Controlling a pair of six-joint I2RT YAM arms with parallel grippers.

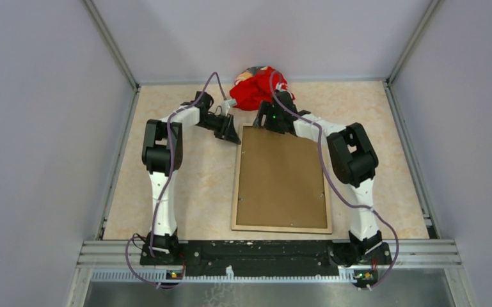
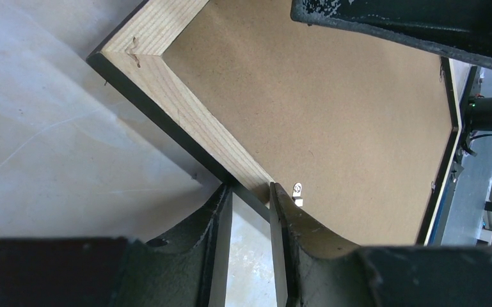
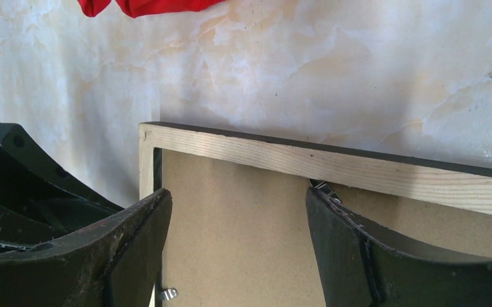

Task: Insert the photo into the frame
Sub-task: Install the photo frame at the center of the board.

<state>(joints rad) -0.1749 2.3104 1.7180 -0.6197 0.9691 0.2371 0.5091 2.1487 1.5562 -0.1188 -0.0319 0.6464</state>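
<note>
The frame [image 1: 281,228] lies back up on the table, its pale wood rails around a brown hardboard backing sheet [image 1: 281,176]. The photo is hidden. My left gripper [image 1: 233,135] is at the frame's far left corner. In the left wrist view its narrow jaws [image 2: 251,192] close on the frame's [image 2: 185,109] black-edged left rail, beside a small metal clip [image 2: 298,190]. My right gripper [image 1: 265,123] is wide open and empty over the frame's far rail [image 3: 333,163]; its fingers [image 3: 238,198] hang above the backing sheet [image 3: 237,243].
A crumpled red cloth [image 1: 256,89] lies just behind the frame's far edge and shows at the top of the right wrist view [image 3: 141,5]. Grey walls enclose the table on three sides. Another metal clip [image 3: 167,294] sits on the frame's left inner edge.
</note>
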